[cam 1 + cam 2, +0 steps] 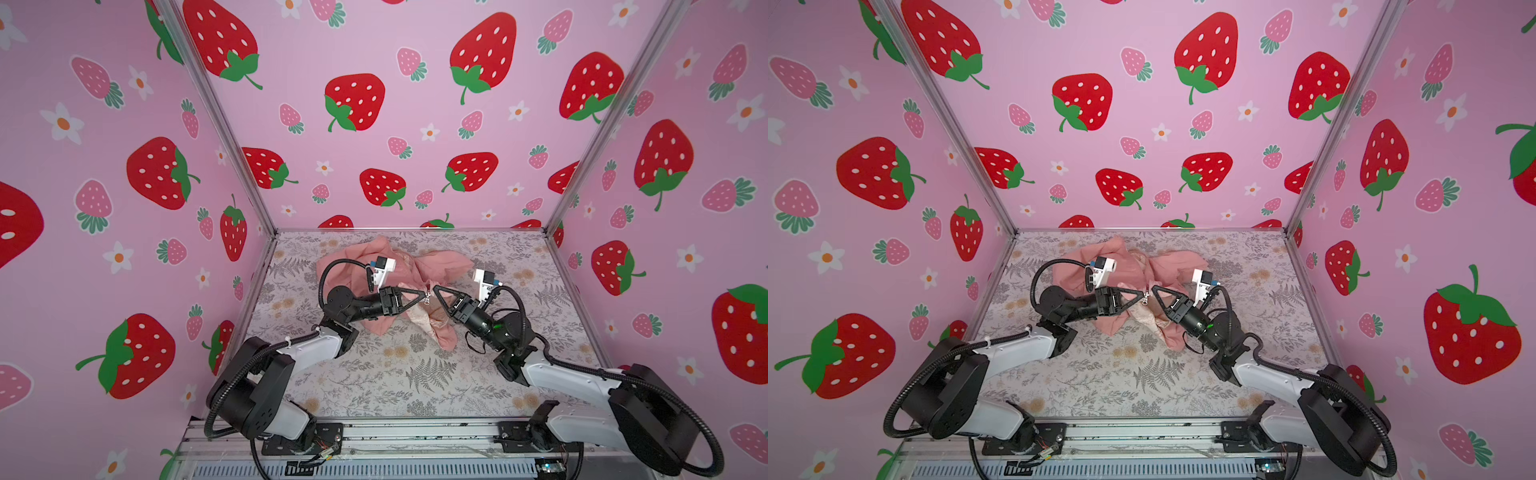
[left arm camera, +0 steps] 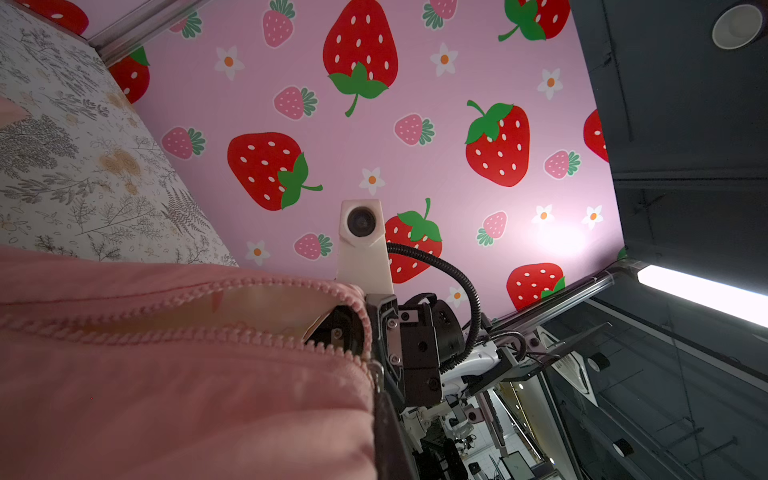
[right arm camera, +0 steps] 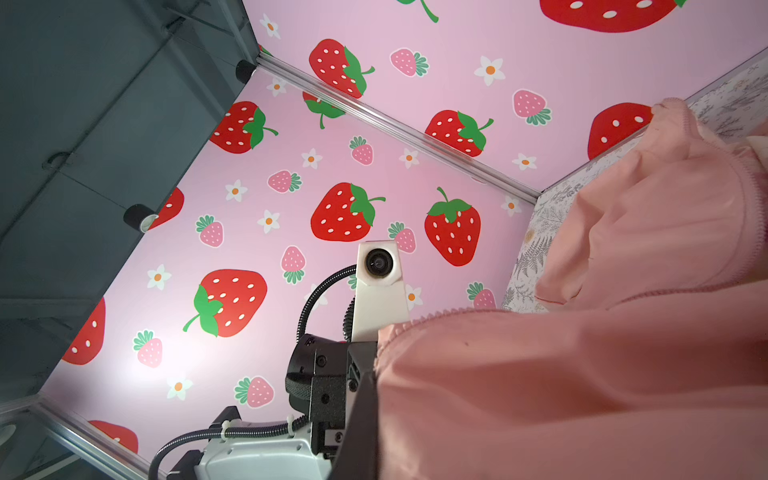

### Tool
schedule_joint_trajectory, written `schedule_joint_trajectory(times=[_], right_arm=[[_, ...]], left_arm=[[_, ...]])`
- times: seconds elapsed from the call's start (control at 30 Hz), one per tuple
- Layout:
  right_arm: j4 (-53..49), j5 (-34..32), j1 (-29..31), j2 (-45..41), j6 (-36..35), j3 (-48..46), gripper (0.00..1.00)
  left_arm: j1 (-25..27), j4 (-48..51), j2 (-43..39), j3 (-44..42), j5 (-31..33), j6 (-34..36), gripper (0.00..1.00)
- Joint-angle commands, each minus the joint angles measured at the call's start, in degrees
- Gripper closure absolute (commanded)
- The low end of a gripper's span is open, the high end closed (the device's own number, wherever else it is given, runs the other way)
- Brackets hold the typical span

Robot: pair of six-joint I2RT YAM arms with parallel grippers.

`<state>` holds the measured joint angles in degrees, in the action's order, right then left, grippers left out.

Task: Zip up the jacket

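The jacket point(image 1: 409, 270) lies bunched on the desk point(image 1: 374, 374), teeth parted beyond the pull point(image 1: 427, 296). My left end effector point(image 1: 423, 296) and right end effector point(image 1: 436, 288) meet at that pull, both clamped shut on cloth. I judge zipping barely begun; next needs tension, then sliding.

We see a table point(image 1: 374, 386) covered in a pale print of grey ferns, sprigs and tan flowers, running from the back wall to the near rail; in both top views the table point(image 1: 1100, 386) looks the same. On it lies a salmon-pink jacket point(image 1: 444, 266) – crumpled, in the far half, about midway between the side walls. Its upper folds spread left and right near the back wall. The lower part runs toward the near edge, where cream lining point(image 1: 424, 320) is turned outward and a pink hem corner point(image 1: 446, 343) rests on the print. Up close we see the jacket point(image 2: 166, 395) with its pink zip teeth parted.
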<state>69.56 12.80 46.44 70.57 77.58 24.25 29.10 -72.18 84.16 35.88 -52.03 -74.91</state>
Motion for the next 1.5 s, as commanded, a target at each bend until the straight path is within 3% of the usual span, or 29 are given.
schedule_joint_trajectory(times=[0.0, 1.47], right_arm=[[4.2, -0.2, 0.5, 0.3, 1.2, 2.2, 1.00], [4.6, -1.4, 2.6, -0.6, 0.6, -2.0, 1.00]], left_arm=[[0.0, -4.7, 0.4, 1.2, -0.5, -1.0, 1.00], [-0.5, -9.2, 0.9, 3.1, 4.0, -4.6, 1.00]])
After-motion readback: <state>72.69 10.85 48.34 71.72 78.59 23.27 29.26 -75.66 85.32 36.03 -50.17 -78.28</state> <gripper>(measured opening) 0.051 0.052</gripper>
